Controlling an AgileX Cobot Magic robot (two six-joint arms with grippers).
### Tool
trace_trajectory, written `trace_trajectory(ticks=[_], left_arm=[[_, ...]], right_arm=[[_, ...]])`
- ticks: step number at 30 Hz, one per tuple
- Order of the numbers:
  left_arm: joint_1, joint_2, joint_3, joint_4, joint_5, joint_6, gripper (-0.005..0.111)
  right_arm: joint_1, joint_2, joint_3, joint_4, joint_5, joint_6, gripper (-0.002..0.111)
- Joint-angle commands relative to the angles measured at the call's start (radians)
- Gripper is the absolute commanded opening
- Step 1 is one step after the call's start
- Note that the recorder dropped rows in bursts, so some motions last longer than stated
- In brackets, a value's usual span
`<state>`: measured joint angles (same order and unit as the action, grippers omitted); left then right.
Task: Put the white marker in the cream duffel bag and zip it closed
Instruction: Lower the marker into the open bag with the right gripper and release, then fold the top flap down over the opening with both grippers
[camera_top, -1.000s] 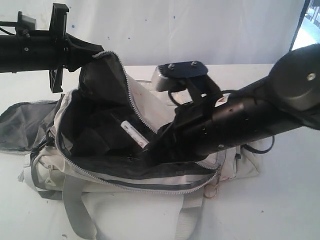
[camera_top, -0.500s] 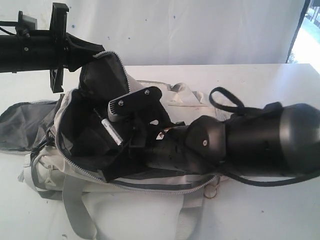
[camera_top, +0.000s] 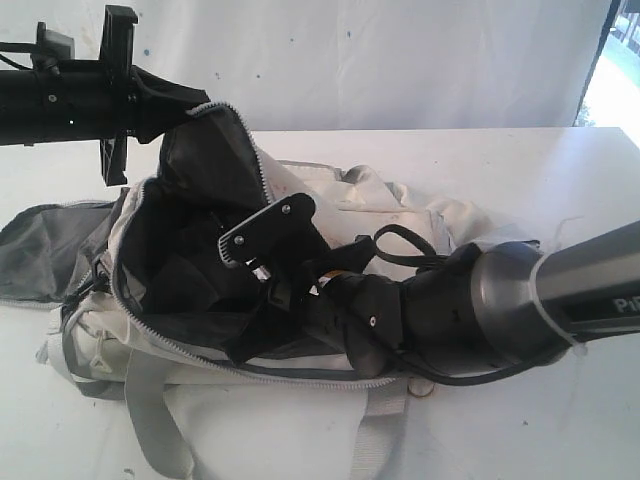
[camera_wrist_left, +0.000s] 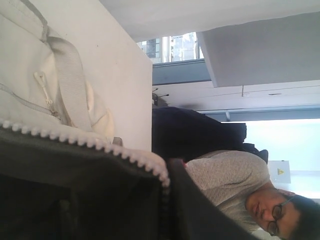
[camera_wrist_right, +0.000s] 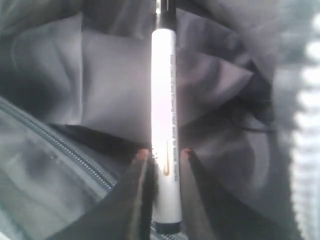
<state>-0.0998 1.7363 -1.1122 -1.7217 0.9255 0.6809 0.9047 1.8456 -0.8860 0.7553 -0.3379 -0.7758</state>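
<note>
Deeper inside the cream duffel bag (camera_top: 300, 400) now, right gripper (camera_wrist_right: 164, 152) clamps the white marker (camera_wrist_right: 163, 100), print unreadable; left gripper (camera_top: 180, 105) pinches the bag.

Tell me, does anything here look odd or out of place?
Nothing spilled or broken. The cream duffel bag lies slumped, its flap pinched up by the left pincer; the right pincer, inside it, grips the white marker.

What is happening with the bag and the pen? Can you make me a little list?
Bag: cream duffel bag, unzipped and wide open
Marker: white marker, inside the bag's opening, over the dark lining
Right pincer: shut on the marker
Left pincer: shut on the bag's zipper edge, holding it up
Not yet done: releasing the marker, zipping
</note>
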Motion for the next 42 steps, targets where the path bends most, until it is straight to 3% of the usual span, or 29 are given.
trace_trajectory(ticks=[1, 2, 4, 7, 15, 20, 27, 34, 38, 42], left_arm=[[-0.003, -0.001, -0.006, -0.023, 0.015, 0.004, 0.000], [-0.003, -0.001, -0.006, -0.023, 0.015, 0.004, 0.000], [-0.003, -0.001, -0.006, -0.023, 0.015, 0.004, 0.000], [-0.003, -0.001, -0.006, -0.023, 0.018, 0.004, 0.000], [-0.003, -0.001, -0.006, 0.011, 0.006, 0.033, 0.000], [-0.003, -0.001, -0.006, 0.098, 0.014, 0.089, 0.000], [-0.003, -0.001, -0.006, 0.273, 0.038, 0.246, 0.000], [-0.002, -0.001, -0.006, 0.373, 0.124, 0.374, 0.000], [-0.002, -0.003, -0.006, 0.516, 0.124, 0.370, 0.000], [-0.002, -0.003, -0.006, 0.564, 0.126, 0.370, 0.001]], right_arm=[[-0.010, 0.001, 0.004, -0.005, -0.035, -0.001, 0.040], [-0.010, 0.001, 0.004, -0.005, -0.037, 0.013, 0.055], [-0.010, 0.001, 0.004, 0.008, -0.037, 0.024, 0.066], [-0.010, -0.010, 0.004, 0.024, -0.019, 0.024, 0.066], [-0.010, -0.214, 0.004, 0.060, 0.325, 0.082, 0.066], [-0.010, -0.288, 0.004, 0.062, 0.545, 0.241, 0.059], [-0.091, -0.319, 0.002, -0.026, 0.961, 0.418, 0.046], [-0.182, -0.320, 0.001, -0.388, 1.049, 0.766, 0.032], [-0.270, -0.320, 0.001, -0.397, 1.101, 0.783, 0.032], [-0.320, -0.320, 0.001, -0.397, 1.103, 0.776, 0.032]])
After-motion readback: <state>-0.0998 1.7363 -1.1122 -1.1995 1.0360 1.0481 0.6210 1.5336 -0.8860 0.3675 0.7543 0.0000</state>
